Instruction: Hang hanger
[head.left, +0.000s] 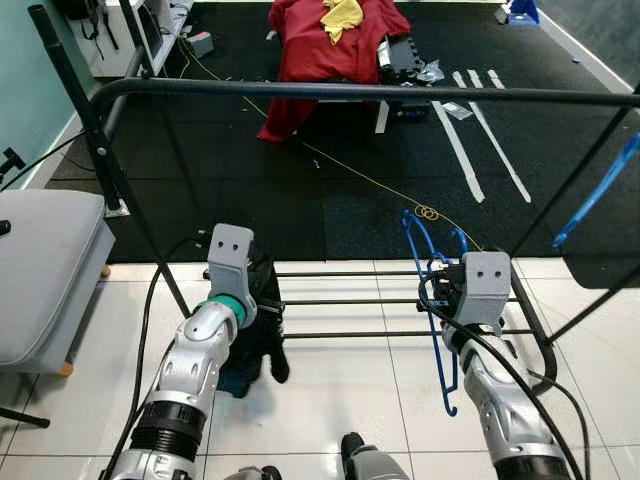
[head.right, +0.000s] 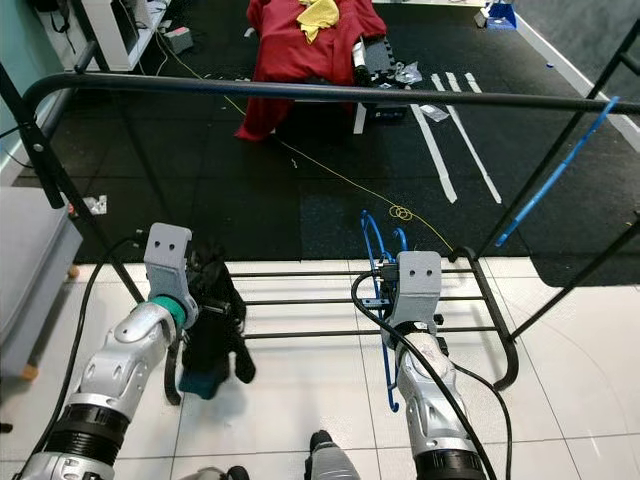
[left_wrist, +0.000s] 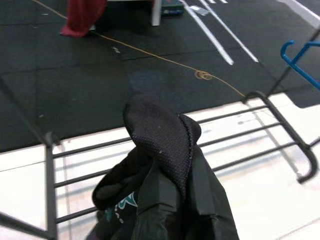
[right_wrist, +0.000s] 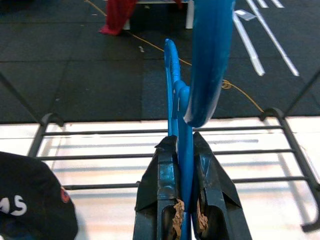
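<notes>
- Nearest to me, my two silver arms reach forward and down over a white tiled floor (head.left: 330, 390), side by side and well apart.
- My right gripper (right_wrist: 182, 150) is clamped on a blue plastic clothes hanger (head.left: 440, 330). The wrist view shows both black fingers pressed flat against the thin blue body, one on each side.
- The hanger stands roughly upright in that grip, hook end up and away from me, one arm trailing down beside my forearm. I judge it is held this way so the hook can be lifted over a rail.
- My left gripper (head.right: 215, 300) carries a bundle of dark black fabric with a teal patch (head.right: 212, 335). The cloth drapes over the fingers and hides them, so I cannot tell whether they are apart or together.
- Just beyond both grippers lies the low shelf of a black metal clothes rack (head.left: 400, 302), thin parallel bars running across near the floor.
- Higher and farther, the rack's black top rail (head.left: 350, 92) spans the whole scene from left to right. It looks like the place to hang the hanger, which sits well below it, so a lift is needed first.
- At the right, a second blue hanger (head.left: 600, 190) is seen near the rack's slanted side pole.
- To my left is a grey cushioned seat (head.left: 45, 270).
- Past the tiles, a dark mat (head.left: 300, 180) carries a thin yellow cord (head.left: 380, 185) and white tape strips (head.left: 480, 130).
- Farthest away, a red cloth with a yellow piece on top (head.left: 330, 40) covers a low object.
</notes>
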